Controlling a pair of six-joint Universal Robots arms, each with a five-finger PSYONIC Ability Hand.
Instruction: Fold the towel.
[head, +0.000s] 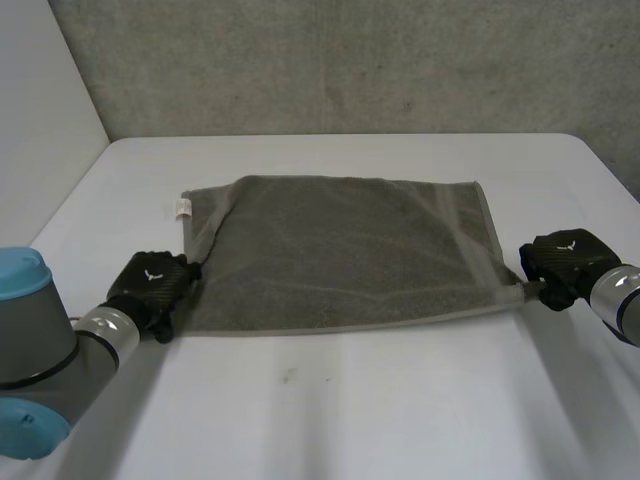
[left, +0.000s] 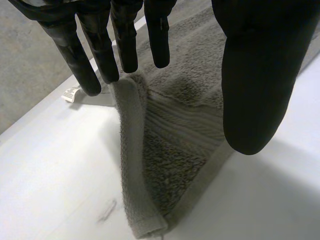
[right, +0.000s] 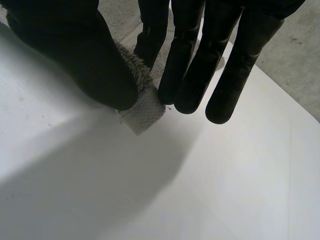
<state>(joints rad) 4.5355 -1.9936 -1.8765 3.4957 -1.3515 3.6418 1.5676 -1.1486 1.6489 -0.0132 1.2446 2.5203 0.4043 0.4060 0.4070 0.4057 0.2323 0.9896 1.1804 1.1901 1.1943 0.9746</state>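
Grey terry towel (head: 340, 250) lay spread on the white table (head: 350, 420); the right hand (head: 565, 262) pinched its near right corner, the left hand (head: 150, 285) hung wide over the near left corner.

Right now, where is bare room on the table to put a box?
The widest bare patch of table lies between the near edge of the towel and the table's front edge. A second strip runs from its far edge to the wall. The towel's near corners are crowded: left hand at one, right hand pinching the other.
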